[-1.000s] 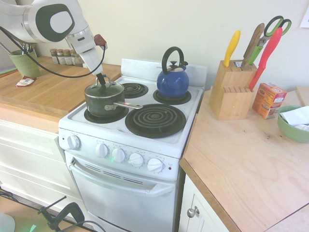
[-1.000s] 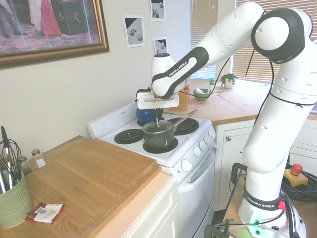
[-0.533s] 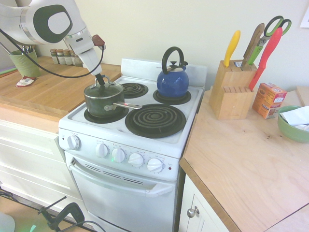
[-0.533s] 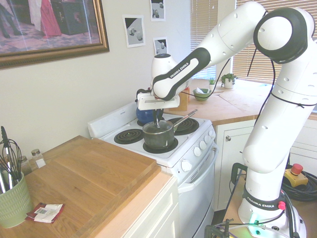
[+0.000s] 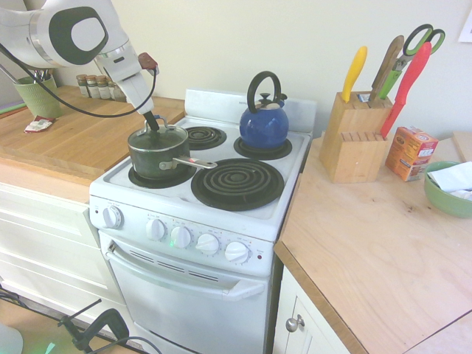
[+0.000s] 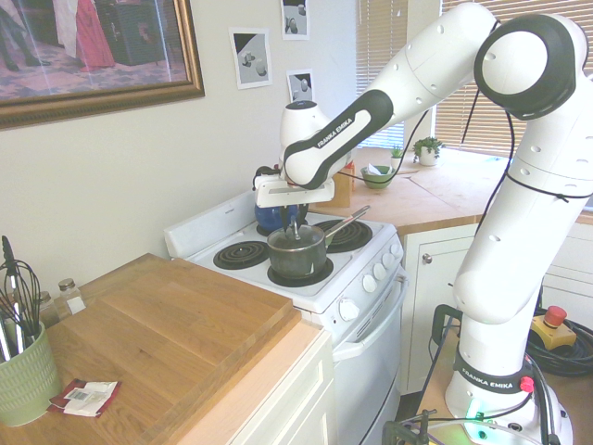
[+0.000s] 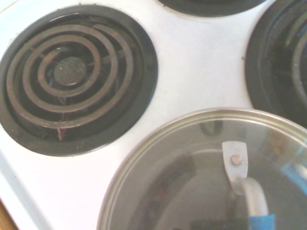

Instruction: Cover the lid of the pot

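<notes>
The pot (image 5: 154, 156) is a dark saucepan on the stove's front left burner, its silver handle pointing right toward the middle of the stove. The glass lid (image 5: 159, 137) with a metal rim lies flat on top of it, and the second exterior view shows the lid (image 6: 296, 237) on the pot (image 6: 297, 257) too. My gripper (image 5: 153, 123) comes down from the upper left and sits right at the lid's top handle; the second exterior view has the gripper (image 6: 296, 224) directly over the lid. From the wrist view the lid (image 7: 182, 177) fills the lower part, with its metal loop handle (image 7: 237, 165) in sight.
A blue kettle (image 5: 264, 122) stands on the back right burner. The front right burner (image 5: 237, 183) and back left burner (image 5: 205, 136) are bare. A knife block (image 5: 354, 139), an orange box (image 5: 410, 151) and a green bowl (image 5: 446, 189) sit on the right counter, a wooden counter (image 5: 70, 136) to the left.
The arm's wrist has edged slightly to the left. Pot and lid have stayed in place on the burner.
</notes>
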